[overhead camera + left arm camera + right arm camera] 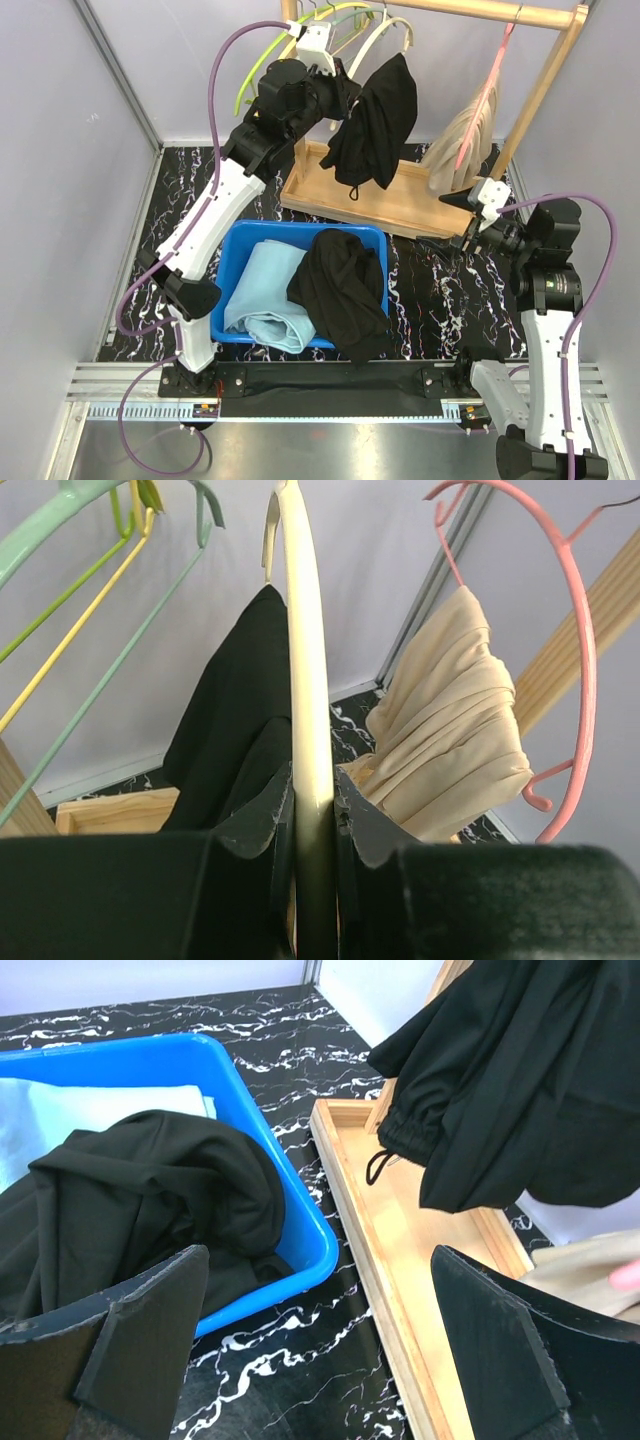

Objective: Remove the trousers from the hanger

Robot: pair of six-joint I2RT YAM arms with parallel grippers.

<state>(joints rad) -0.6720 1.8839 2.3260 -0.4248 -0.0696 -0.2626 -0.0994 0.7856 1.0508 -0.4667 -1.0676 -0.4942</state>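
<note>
A pair of black trousers hangs over a cream hanger on the rack. My left gripper is shut on that cream hanger, with the black trousers just right of it. Beige trousers hang on a pink hanger further right. A blue bin holds light blue trousers and another black pair. My right gripper is open and empty, well above the table near the beige trousers. The red trousers are out of view.
The wooden rack has a tray base, a top rail and a slanted post. Empty green and yellow hangers hang at its left end. Grey walls close in on the left, back and right.
</note>
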